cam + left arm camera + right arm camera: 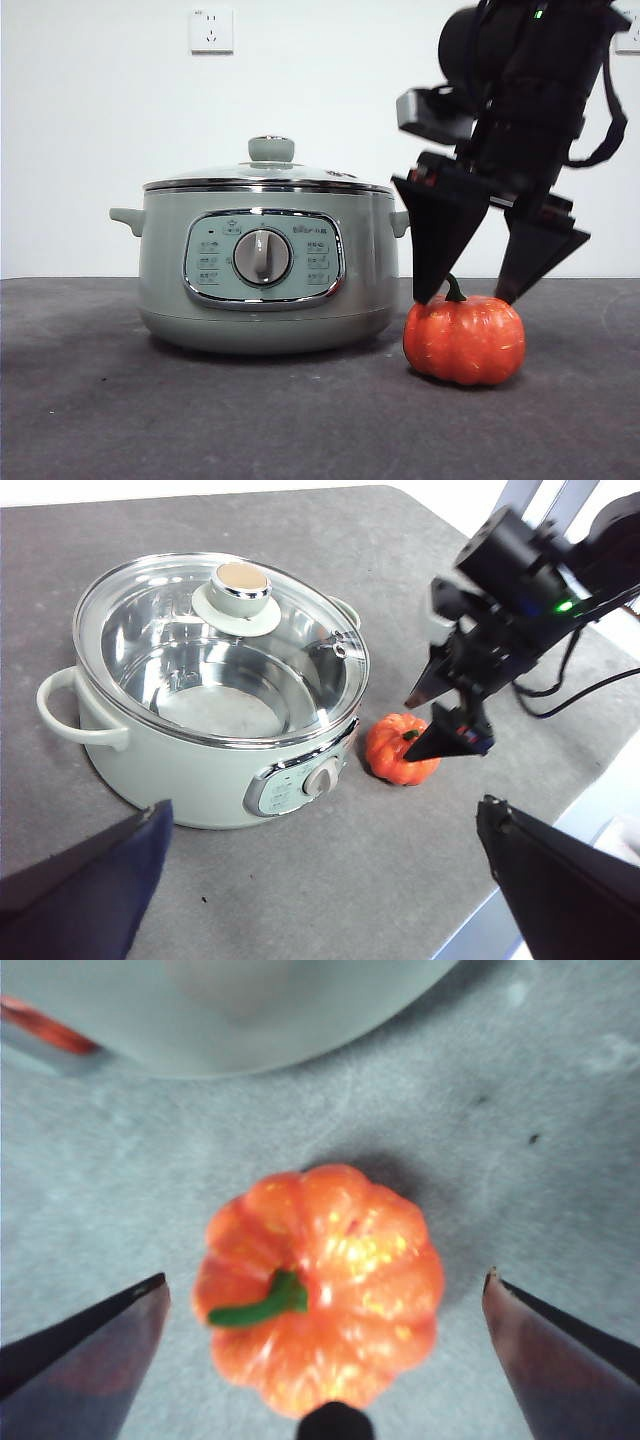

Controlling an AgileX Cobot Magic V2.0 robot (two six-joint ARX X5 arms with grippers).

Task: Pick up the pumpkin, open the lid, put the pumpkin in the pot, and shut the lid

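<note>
The orange ribbed pumpkin (465,338) with its green stem sits on the dark table just right of the pot (265,270). My right gripper (472,298) is open and hangs straight above the pumpkin (320,1285), one jaw on each side, tips just above its top. It also shows in the left wrist view (432,725) over the pumpkin (398,750). The glass lid (225,640) with its sage knob (271,149) rests shut on the pot (210,750). My left gripper (320,840) is open and empty, well above the table, clear of the pot.
The grey table (120,400) runs on well to the right of the pumpkin (560,810). A white wall with a socket (211,30) stands behind. The right arm's cables (560,690) hang beyond the pumpkin.
</note>
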